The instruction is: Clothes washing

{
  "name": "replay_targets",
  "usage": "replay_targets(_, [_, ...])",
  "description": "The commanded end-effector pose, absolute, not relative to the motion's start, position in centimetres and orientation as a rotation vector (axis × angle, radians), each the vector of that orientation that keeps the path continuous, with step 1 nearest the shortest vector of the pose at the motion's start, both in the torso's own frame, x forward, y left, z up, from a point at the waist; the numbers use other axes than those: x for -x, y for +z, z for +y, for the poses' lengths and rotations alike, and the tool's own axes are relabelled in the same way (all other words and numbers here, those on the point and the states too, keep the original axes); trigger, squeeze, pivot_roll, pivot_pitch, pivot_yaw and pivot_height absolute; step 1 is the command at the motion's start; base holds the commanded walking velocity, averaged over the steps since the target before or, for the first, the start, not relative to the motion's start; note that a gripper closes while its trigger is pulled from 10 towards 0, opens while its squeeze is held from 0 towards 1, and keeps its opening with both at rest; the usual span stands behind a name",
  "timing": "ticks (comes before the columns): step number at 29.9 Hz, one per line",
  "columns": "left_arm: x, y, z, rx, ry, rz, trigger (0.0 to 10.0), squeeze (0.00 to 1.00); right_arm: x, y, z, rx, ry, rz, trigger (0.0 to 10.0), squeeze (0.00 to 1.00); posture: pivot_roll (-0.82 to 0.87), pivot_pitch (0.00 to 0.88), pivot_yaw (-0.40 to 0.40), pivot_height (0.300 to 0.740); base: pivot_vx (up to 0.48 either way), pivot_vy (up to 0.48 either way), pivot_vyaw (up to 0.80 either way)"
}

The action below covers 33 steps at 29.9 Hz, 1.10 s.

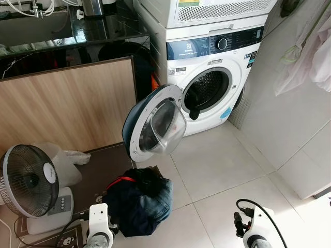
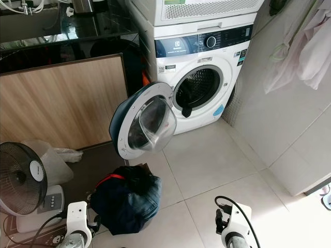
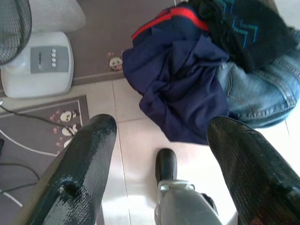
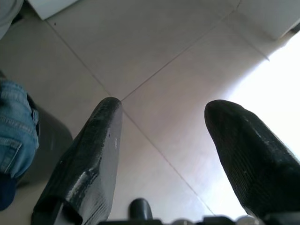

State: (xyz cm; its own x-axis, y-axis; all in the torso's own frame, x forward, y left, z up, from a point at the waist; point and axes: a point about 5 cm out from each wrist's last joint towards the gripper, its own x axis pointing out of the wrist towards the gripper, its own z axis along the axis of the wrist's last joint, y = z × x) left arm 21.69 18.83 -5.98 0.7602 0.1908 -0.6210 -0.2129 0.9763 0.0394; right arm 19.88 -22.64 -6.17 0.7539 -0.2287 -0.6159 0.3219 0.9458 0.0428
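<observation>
- Left gripper [image 3: 161, 136] hangs spread wide and empty over the pile of clothes [image 1: 138, 199] on the floor.
- Right gripper [image 4: 161, 122] gapes empty above bare tiles.
- Washing machine [image 1: 212, 77] door [image 1: 154, 124] swung open.

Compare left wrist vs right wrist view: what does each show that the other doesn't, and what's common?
Left wrist alone: the navy garment with red trim, a black knit piece, the white fan base and the panda-print mat. The left end effector is open above the clothes pile.

Right wrist alone: mostly bare floor tiles, with the open right end effector over them.

Shared: the blue jeans, seen at the edge of the right wrist view, and the tiled floor.
</observation>
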Motion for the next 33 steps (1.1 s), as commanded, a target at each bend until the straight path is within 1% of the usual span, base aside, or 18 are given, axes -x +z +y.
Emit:
replay_targets(1, [-25.3,-3.2,20.3,-0.012,0.226,0.549,10.0,0.0,-19.6,-6.1,-22.9,-0.147,-0.325,0.623,10.0,0.0,0.05,0.079,-0.018,0.74,0.0,0.0,0.0])
replay_targets(2, [-25.3,-3.2,20.3,-0.012,0.226,0.549,10.0,0.0,-19.6,-6.1,-22.9,-0.147,-0.325,0.623,10.0,0.0,0.05,0.079,-0.018,0.74,0.0,0.0,0.0])
replay_targets(4, [-29.6,0.8,21.7,-0.079,0.235,0.434,10.0,0.0,-19.6,-6.1,-22.8,-0.151,-0.314,0.616,10.0,0.0,0.05,0.078,-0.021,0.74,0.0,0.0,0.0])
replay_targets(8, [-29.5,0.5,21.3,-0.085,0.236,0.449,10.0,0.0,-19.5,-6.1,-22.9,-0.134,-0.319,0.631,10.0,0.0,0.05,0.081,-0.025,0.74,0.0,0.0,0.0])
replay_targets(10, [-30.1,1.5,21.4,-0.05,0.235,0.371,10.0,0.0,-19.6,-5.9,-23.0,-0.171,-0.347,0.582,10.0,0.0,0.05,0.081,-0.025,0.74,0.0,0.0,0.0])
replay_targets(12, [-30.3,1.8,21.4,-0.045,0.233,0.35,10.0,0.0,-19.6,-5.8,-23.0,-0.182,-0.35,0.567,10.0,0.0,0.05,0.081,-0.021,0.74,0.0,0.0,0.0])
replay_targets(13, [-31.2,3.0,21.6,-0.049,0.222,0.292,10.0,0.0,-19.8,-5.6,-23.0,-0.162,-0.347,0.539,10.0,0.0,0.05,0.081,-0.021,0.74,0.0,0.0,0.0])
replay_targets(18, [-32.5,4.9,21.9,-0.068,0.216,0.207,10.0,0.0,-20.1,-5.0,-23.1,-0.134,-0.346,0.47,10.0,0.0,0.05,0.069,-0.023,0.74,0.0,0.0,0.0])
replay_targets(19, [-32.8,5.5,22.0,-0.07,0.217,0.18,10.0,0.0,-23.4,-2.1,-25.1,-0.092,-0.345,0.354,10.0,0.0,0.05,0.059,-0.022,0.74,0.0,0.0,0.0])
replay_targets(20, [-33.5,6.8,21.9,-0.081,0.221,0.112,10.0,0.0,-28.9,4.3,-27.8,-0.009,-0.344,0.135,10.0,0.0,0.05,0.059,-0.022,0.74,0.0,0.0,0.0])
replay_targets(21, [-33.7,7.2,21.8,-0.087,0.223,0.091,10.0,0.0,-30.1,6.0,-28.3,0.011,-0.345,0.082,10.0,0.0,0.05,0.048,-0.024,0.74,0.0,0.0,0.0])
replay_targets(22, [-33.8,7.4,21.8,-0.092,0.224,0.08,10.0,0.0,-30.4,6.5,-28.4,0.019,-0.344,0.067,10.0,0.0,0.05,0.048,-0.024,0.74,0.0,0.0,0.0])
replay_targets(23, [-34.3,8.4,21.6,-0.113,0.216,0.027,10.0,0.0,-31.0,7.4,-28.0,0.018,-0.324,0.016,10.0,0.0,0.05,0.043,-0.023,0.74,0.0,0.0,0.0])
replay_targets(26, [-34.6,9.3,21.3,-0.13,0.205,-0.021,10.0,0.0,-31.4,8.2,-27.7,0.011,-0.303,-0.032,10.0,0.0,0.05,0.028,-0.022,0.74,0.0,0.0,0.0])
replay_targets(27, [-35.1,10.4,20.7,-0.148,0.182,-0.081,10.0,0.0,-32.0,9.3,-27.2,0.018,-0.274,-0.092,10.0,0.0,0.05,0.028,-0.022,0.74,0.0,0.0,0.0])
replay_targets(28, [-35.1,10.4,20.7,-0.148,0.182,-0.081,10.0,0.0,-32.0,9.3,-27.2,0.018,-0.274,-0.092,10.0,0.0,0.05,0.028,-0.022,0.74,0.0,0.0,0.0])
replay_targets(32, [-35.9,12.8,19.7,-0.187,0.15,-0.211,10.0,0.0,-32.7,11.1,-26.3,0.044,-0.228,-0.193,10.0,0.0,0.05,0.004,-0.02,0.74,0.0,0.0,0.0])
replay_targets(33, [-35.9,12.8,19.7,-0.187,0.15,-0.211,10.0,0.0,-32.7,11.1,-26.3,0.044,-0.228,-0.193,10.0,0.0,0.05,0.004,-0.02,0.74,0.0,0.0,0.0])
